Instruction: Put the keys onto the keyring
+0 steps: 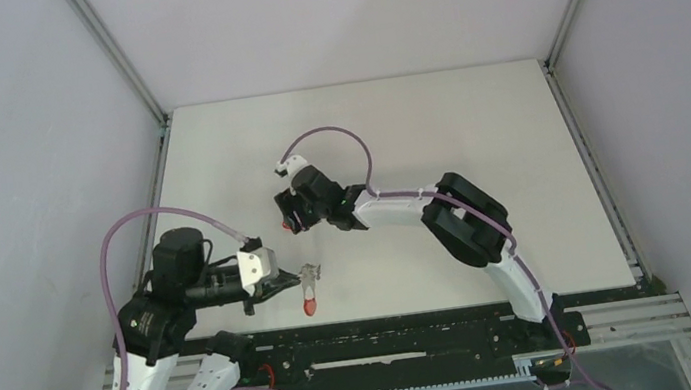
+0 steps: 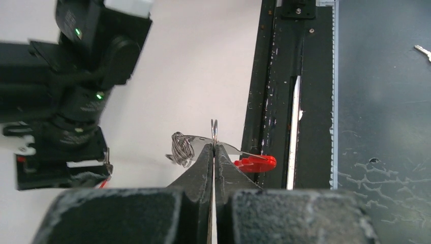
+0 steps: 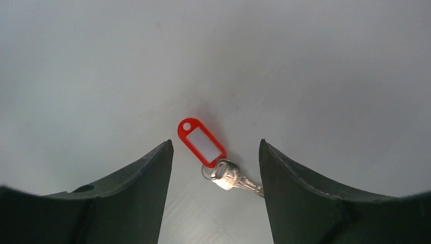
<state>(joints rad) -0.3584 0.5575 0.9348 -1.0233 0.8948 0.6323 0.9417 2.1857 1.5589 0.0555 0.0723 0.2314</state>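
Observation:
My left gripper (image 1: 284,282) (image 2: 214,147) is shut on the keyring (image 2: 214,129) (image 1: 309,276). It holds the keyring above the table near the front edge. The thin ring stands edge-on above the jaw tips, with a bunch of small metal loops (image 2: 179,148) to the left and a red part (image 2: 256,163) (image 1: 310,308) to the right. A silver key (image 3: 231,176) with a red oblong tag (image 3: 201,142) (image 1: 285,226) lies flat on the table. My right gripper (image 3: 216,143) (image 1: 286,221) is open and low over it, one finger on each side. The right finger (image 3: 284,178) meets the blade's tip.
The black front rail (image 2: 284,101) runs just beyond the keyring in the left wrist view. Past it, a small silver key-shaped piece (image 2: 422,50) lies on a dark surface. The right arm's wrist (image 2: 66,96) is close on the left. Grey walls (image 1: 13,148) enclose the white table (image 1: 473,118).

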